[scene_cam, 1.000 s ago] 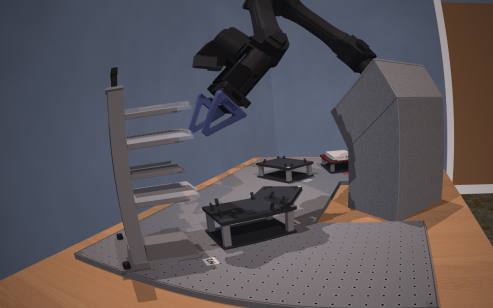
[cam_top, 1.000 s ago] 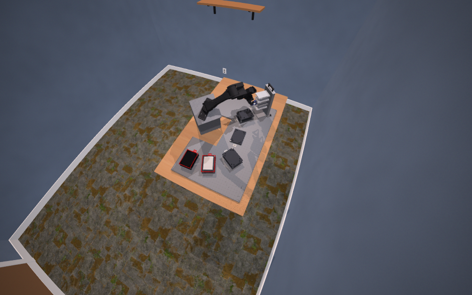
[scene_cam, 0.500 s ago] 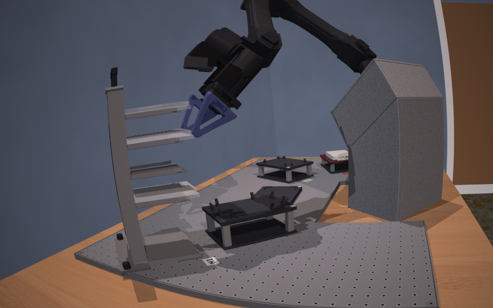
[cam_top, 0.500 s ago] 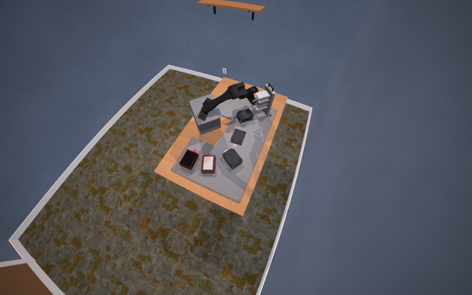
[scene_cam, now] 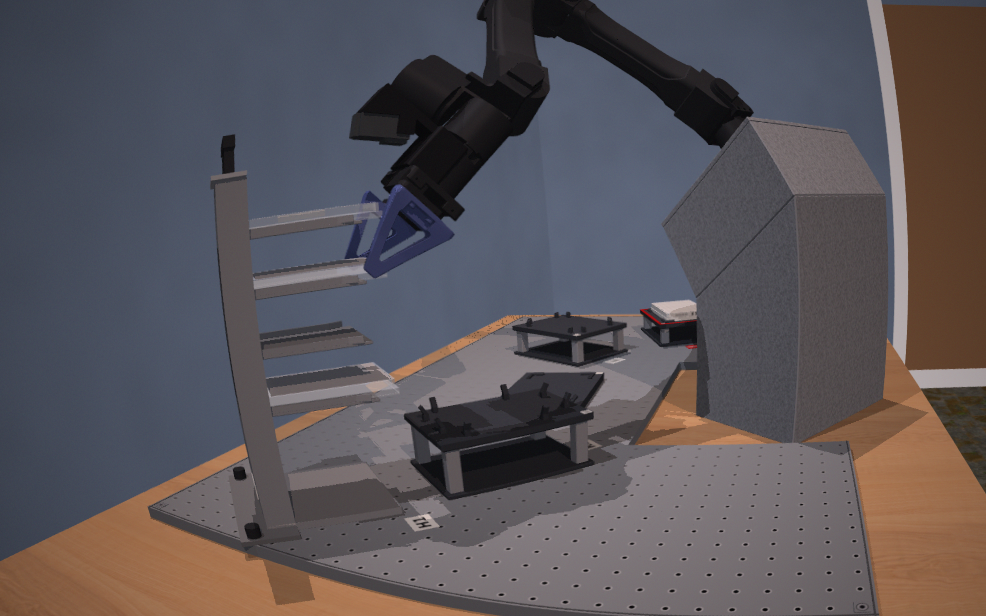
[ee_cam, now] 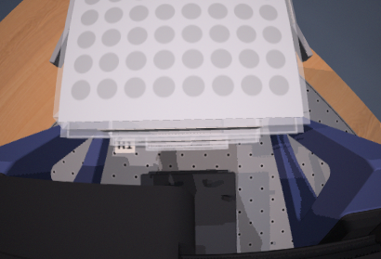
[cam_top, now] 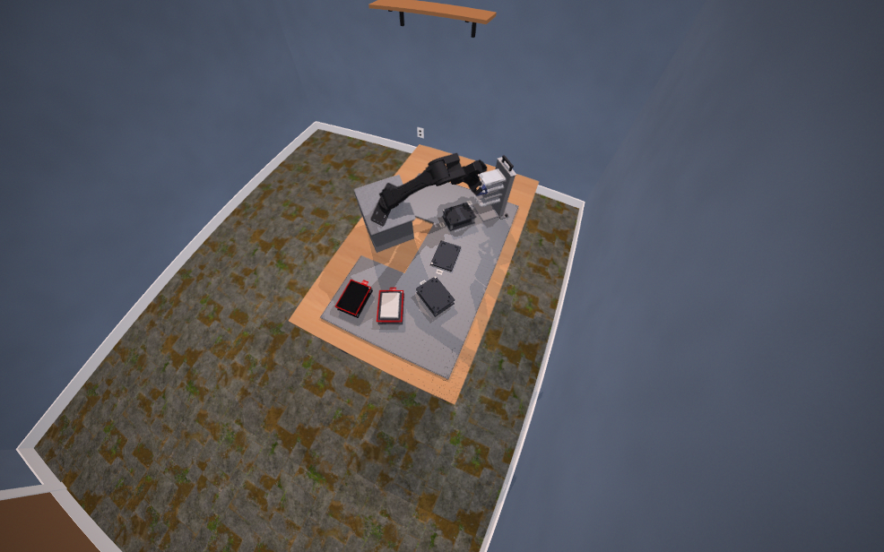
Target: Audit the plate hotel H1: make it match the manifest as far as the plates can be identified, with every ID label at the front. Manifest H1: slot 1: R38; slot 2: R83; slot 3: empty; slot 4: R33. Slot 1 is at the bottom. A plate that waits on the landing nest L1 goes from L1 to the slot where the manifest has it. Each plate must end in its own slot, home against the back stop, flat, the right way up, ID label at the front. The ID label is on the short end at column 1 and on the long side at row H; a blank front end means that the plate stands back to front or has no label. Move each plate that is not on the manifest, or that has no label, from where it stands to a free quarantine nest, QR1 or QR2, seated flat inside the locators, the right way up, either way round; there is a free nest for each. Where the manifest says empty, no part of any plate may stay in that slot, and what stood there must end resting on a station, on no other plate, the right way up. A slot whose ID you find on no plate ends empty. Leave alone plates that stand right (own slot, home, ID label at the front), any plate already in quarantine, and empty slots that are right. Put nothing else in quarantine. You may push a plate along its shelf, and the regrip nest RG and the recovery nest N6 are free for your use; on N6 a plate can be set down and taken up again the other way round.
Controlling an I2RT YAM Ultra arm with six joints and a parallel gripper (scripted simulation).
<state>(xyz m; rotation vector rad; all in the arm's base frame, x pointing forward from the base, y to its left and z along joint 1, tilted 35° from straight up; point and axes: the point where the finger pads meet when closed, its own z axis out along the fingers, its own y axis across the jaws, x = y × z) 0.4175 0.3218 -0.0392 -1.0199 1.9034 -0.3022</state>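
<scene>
The plate hotel H1 point(scene_cam: 252, 344) stands at the left of the perforated board, with four shelves. Clear well plates lie in slot 4 point(scene_cam: 305, 220), slot 3 point(scene_cam: 305, 277) and slot 1 point(scene_cam: 328, 382). Slot 2 point(scene_cam: 313, 338) shows only its dark shelf. My gripper point(scene_cam: 386, 237) is open and empty, its blue fingertips at the front ends of the slot 4 and slot 3 plates. In the wrist view the top plate point(ee_cam: 179, 31) fills the upper half. The open gripper point(ee_cam: 191, 173) shows its fingers low at both sides. I read no label on the plate's front edge.
A black raised nest point(scene_cam: 497, 436) stands just in front of the hotel, with a tilted black nest point(scene_cam: 550, 386) behind it and another nest point(scene_cam: 569, 336) farther back. A white plate point(cam_top: 390, 306) sits in one red-rimmed quarantine nest; the other point(cam_top: 353, 297) is bare. The grey arm pedestal point(scene_cam: 780, 290) is at the right.
</scene>
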